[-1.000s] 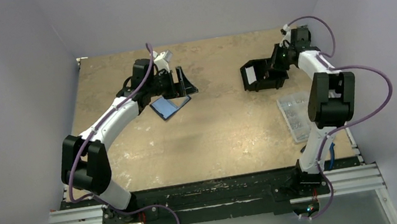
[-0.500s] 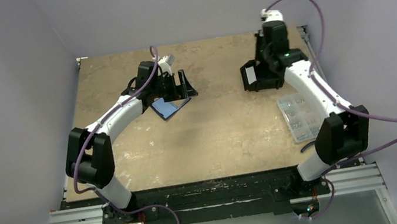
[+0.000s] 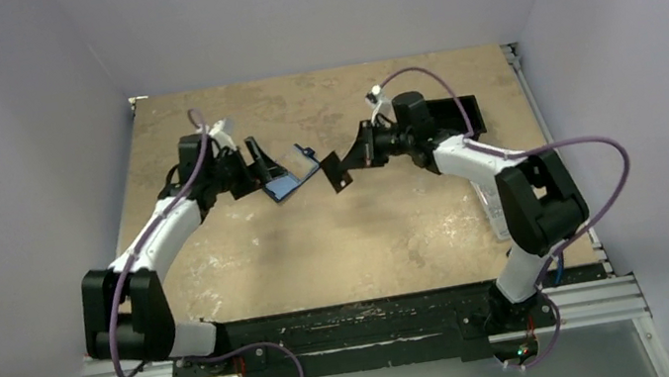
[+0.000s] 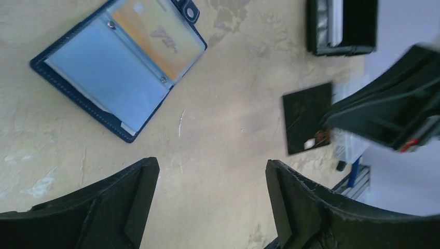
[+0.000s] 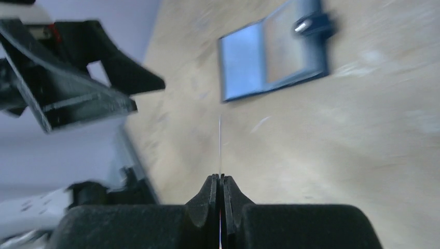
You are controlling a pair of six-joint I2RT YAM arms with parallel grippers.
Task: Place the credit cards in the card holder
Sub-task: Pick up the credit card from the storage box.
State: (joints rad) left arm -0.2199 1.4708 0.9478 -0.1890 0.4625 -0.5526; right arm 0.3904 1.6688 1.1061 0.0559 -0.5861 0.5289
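The card holder [image 3: 285, 187] lies open on the table, navy outside and bluish-grey inside. In the left wrist view [image 4: 118, 66] one sleeve shows an orange card [image 4: 158, 37]. It also shows in the right wrist view [image 5: 274, 52]. My left gripper [image 3: 264, 164] is open and empty just left of the holder, its fingers wide apart [image 4: 211, 171]. My right gripper [image 3: 353, 154] is shut on a black credit card [image 3: 338, 170] and holds it above the table, right of the holder. The card shows flat in the left wrist view [image 4: 307, 118] and edge-on in the right wrist view [image 5: 219, 142].
A black open-sided box [image 3: 455, 111] stands at the back right, behind the right arm, and also shows in the left wrist view [image 4: 342, 26]. A clear compartment box [image 3: 496, 204] lies at the right edge, partly hidden by the right arm.
My right arm swung from the black box toward the table's middle, carrying the black card. My left arm drew back to the left, off the card holder.
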